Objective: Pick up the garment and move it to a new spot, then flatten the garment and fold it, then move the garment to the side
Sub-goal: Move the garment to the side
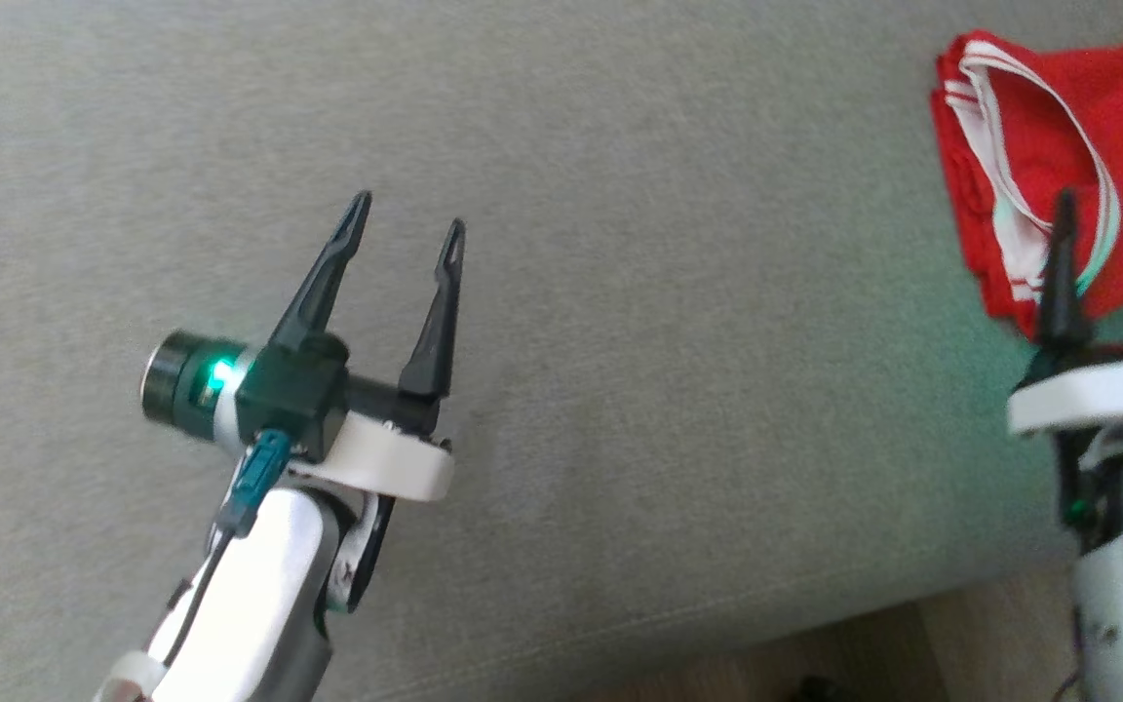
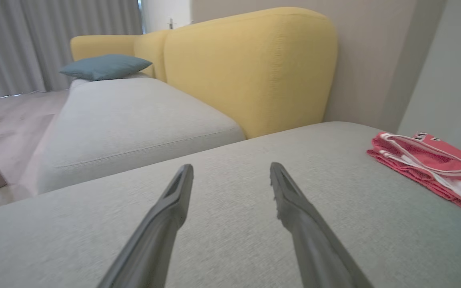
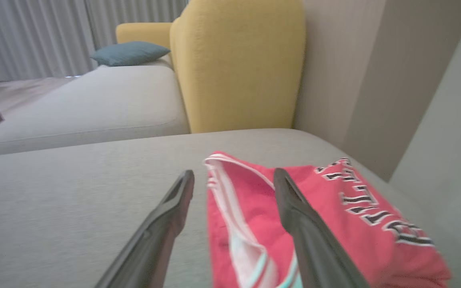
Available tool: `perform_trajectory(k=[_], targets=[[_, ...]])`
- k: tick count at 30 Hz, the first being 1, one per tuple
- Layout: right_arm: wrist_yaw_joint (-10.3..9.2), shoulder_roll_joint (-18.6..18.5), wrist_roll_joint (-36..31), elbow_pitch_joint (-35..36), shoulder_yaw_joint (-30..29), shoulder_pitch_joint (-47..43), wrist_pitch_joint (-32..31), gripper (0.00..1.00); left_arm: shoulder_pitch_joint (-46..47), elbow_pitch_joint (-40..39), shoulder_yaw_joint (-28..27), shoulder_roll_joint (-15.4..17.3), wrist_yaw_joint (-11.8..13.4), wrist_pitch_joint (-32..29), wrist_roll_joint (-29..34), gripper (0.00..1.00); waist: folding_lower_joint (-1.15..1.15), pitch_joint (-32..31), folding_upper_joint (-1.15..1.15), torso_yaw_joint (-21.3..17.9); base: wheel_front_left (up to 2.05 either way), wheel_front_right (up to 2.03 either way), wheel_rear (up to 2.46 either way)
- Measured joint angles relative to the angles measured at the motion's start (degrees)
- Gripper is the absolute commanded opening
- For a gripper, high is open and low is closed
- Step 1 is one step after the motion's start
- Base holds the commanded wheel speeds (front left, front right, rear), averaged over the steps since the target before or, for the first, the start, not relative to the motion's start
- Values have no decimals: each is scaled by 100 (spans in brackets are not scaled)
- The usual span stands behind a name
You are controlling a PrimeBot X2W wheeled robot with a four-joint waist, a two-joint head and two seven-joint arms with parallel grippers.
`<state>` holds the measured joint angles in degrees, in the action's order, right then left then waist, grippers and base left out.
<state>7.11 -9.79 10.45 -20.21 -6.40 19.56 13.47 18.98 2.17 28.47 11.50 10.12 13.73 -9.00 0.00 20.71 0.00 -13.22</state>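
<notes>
Garment [image 1: 1025, 132] folded, lying on grey cushion [image 1: 620, 292]

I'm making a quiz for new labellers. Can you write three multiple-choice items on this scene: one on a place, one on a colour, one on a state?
1. Where does the red garment lie in the head view?
A. far right of the grey seat
B. middle of the seat
C. on the floor

2. What colour is the sofa backrest?
A. blue
B. yellow
C. red

3. How is the right gripper?
A. shut on the garment
B. shut, empty
C. open

Answers:
1 A: it sits at the head view's right edge.
2 B: both wrist views show it yellow.
3 C: its fingers stand apart at the garment's near edge.
</notes>
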Motion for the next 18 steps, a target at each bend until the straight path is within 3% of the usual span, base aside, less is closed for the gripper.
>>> perform_trajectory(k=[7,18], targets=[[0,396,48,999,232,-693,-388,100,-426,33,-241,-3,244,48,-191,100,0,-349,0,413,0,0,0],[0,575,-13,1868,332,-1348,-946,100,-1042,125,-727,76,460,57,-394,100,0,-942,0,1139,0,0,0]])
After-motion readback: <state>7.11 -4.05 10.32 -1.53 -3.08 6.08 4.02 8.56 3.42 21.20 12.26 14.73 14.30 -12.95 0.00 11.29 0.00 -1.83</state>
